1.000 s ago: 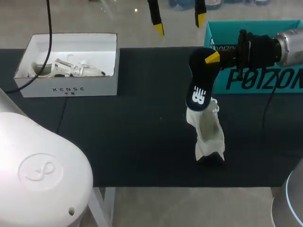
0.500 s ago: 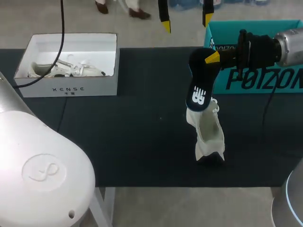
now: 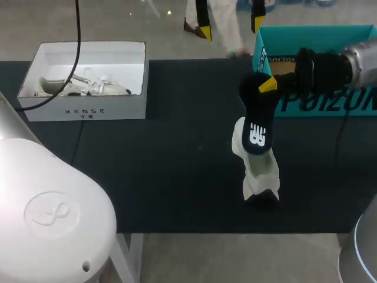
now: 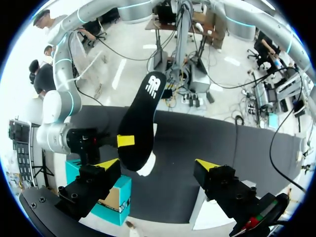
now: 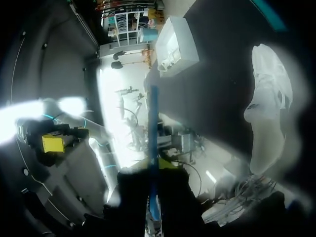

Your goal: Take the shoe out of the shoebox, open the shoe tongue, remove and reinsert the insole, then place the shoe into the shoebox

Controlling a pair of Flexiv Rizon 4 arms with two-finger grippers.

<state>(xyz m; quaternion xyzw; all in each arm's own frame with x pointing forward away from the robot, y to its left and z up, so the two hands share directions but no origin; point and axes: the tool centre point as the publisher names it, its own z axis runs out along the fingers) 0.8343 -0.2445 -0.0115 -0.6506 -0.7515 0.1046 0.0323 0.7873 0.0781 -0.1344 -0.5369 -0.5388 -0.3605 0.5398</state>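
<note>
1. Centrally, pinched at its upper end in right end effector [image 3: 266, 85]: black insole [image 3: 256, 121], hanging down, lower end overlapping white shoe [image 3: 259, 171].
2. Resting on dark counter [image 3: 177, 177], outside both boxes: that shoe.
3. Raised over far counter edge: left end effector [image 3: 231, 26], fingers spread, empty.
4. Far left, white shoebox [image 3: 88, 112]; behind right arm, teal shoebox [image 3: 318, 35].

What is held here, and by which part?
Right end effector grips the black insole near the end opposite its logo; the left end effector holds nothing.

A wide table [image 3: 177, 188] with a matte black top fills the scene under soft, even light.
</note>
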